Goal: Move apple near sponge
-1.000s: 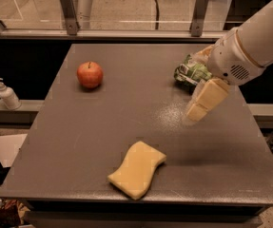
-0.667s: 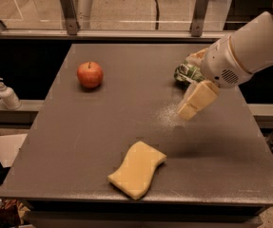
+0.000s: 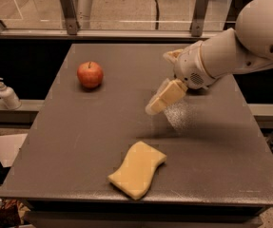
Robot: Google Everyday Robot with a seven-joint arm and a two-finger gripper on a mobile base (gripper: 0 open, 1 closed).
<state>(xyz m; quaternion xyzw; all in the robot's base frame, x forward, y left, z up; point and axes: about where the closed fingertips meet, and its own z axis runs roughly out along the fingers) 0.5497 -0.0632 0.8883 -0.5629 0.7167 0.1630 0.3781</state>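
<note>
The red-orange apple (image 3: 90, 74) stands on the far left part of the grey table (image 3: 69, 146). The pale-yellow wavy sponge (image 3: 137, 169) lies flat near the table's front edge, near the centre from left to right. My gripper (image 3: 159, 102) hangs low over the middle of the table, tilted down and to the left, on the white arm (image 3: 231, 51) that reaches in from the right. It is right of the apple and behind the sponge, apart from both, and holds nothing that I can see.
A white pump bottle (image 3: 6, 94) stands on a ledge left of the table. A glass barrier with metal posts (image 3: 68, 8) runs behind the table. A pale scuffed patch (image 3: 179, 115) marks the tabletop under the arm.
The arm and gripper have moved left toward the middle of the table and now cover the green-and-white bag at the back right. The apple and sponge have not moved.
</note>
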